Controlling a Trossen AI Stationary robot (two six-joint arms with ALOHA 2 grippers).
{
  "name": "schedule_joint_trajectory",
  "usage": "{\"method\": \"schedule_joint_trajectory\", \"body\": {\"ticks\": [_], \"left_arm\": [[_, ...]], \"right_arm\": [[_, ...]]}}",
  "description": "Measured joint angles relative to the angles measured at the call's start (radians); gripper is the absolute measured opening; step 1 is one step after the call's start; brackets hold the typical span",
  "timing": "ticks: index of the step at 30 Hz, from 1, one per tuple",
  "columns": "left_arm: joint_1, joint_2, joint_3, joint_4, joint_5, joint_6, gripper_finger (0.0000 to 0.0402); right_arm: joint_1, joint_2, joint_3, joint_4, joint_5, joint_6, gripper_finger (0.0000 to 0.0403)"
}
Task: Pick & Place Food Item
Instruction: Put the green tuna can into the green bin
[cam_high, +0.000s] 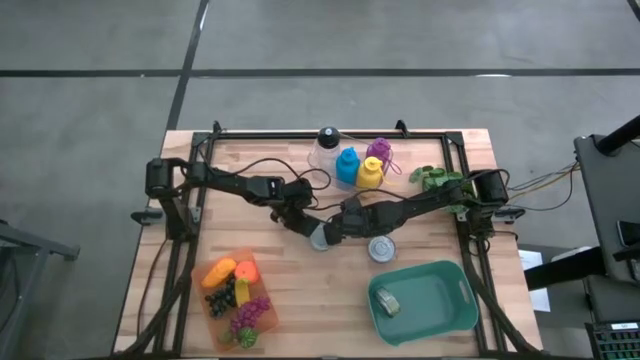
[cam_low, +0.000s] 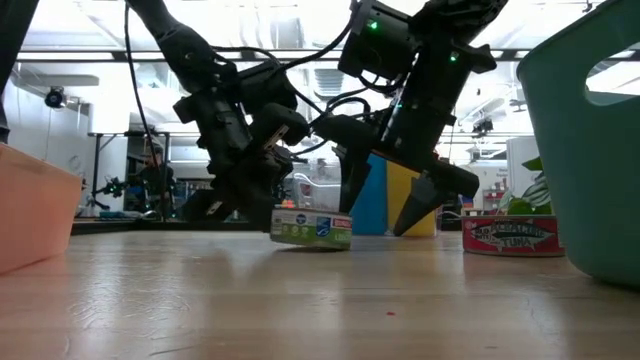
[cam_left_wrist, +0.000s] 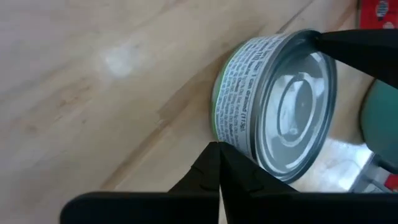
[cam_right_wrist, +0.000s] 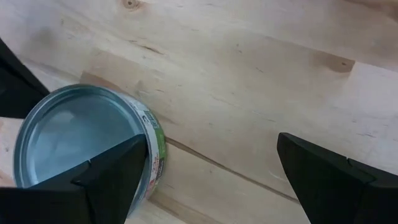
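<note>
A flat tin can with a green-and-white label (cam_high: 320, 238) lies on the wooden table near its middle, also seen in the low view (cam_low: 312, 227). My left gripper (cam_left_wrist: 219, 155) is shut and reaches in from the table's left, its tip at the can's side. My right gripper (cam_right_wrist: 211, 140) comes slanting down from the right and stands open. Its gap holds only bare wood, and the can lies just outside one finger. In the low view the can sits between the left gripper (cam_low: 262, 200) and the nearer right finger (cam_low: 352, 200). My left gripper touches the can's labelled side wall (cam_left_wrist: 239, 142) with its shut fingertips, coming slanting down from the table's left. The can rests on the table, its flat end up. My right gripper has the outer side of one finger (cam_right_wrist: 118, 171) against the can's rim (cam_left_wrist: 318, 38), on the side away from the left gripper. Nothing is between its fingers.
A second can with a red label (cam_high: 381, 248) stands just right of the grippers. A green bin (cam_high: 455, 290) fills the near right, and an orange tray of toy fruit (cam_high: 215, 300) the near left. Bottles (cam_high: 348, 165) and a leafy green (cam_high: 435, 178) line the far edge.
</note>
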Motion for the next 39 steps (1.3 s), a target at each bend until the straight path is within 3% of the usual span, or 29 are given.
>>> {"method": "schedule_joint_trajectory", "body": {"ticks": [15, 24, 39], "left_arm": [[0.000, 0.000, 0.002, 0.020, 0.018, -0.006, 0.0001], [0.001, 0.002, -0.001, 0.021, 0.008, -0.002, 0.0001], [0.001, 0.004, -0.003, 0.009, -0.033, 0.001, 0.0001]], "right_arm": [[0.000, -0.030, 0.021, 0.005, 0.016, -0.061, 0.0358], [0.001, -0.054, 0.058, -0.176, 0.038, -0.027, 0.0358], [0.001, -0.122, 0.087, -0.230, 0.098, -0.024, 0.0358]]}}
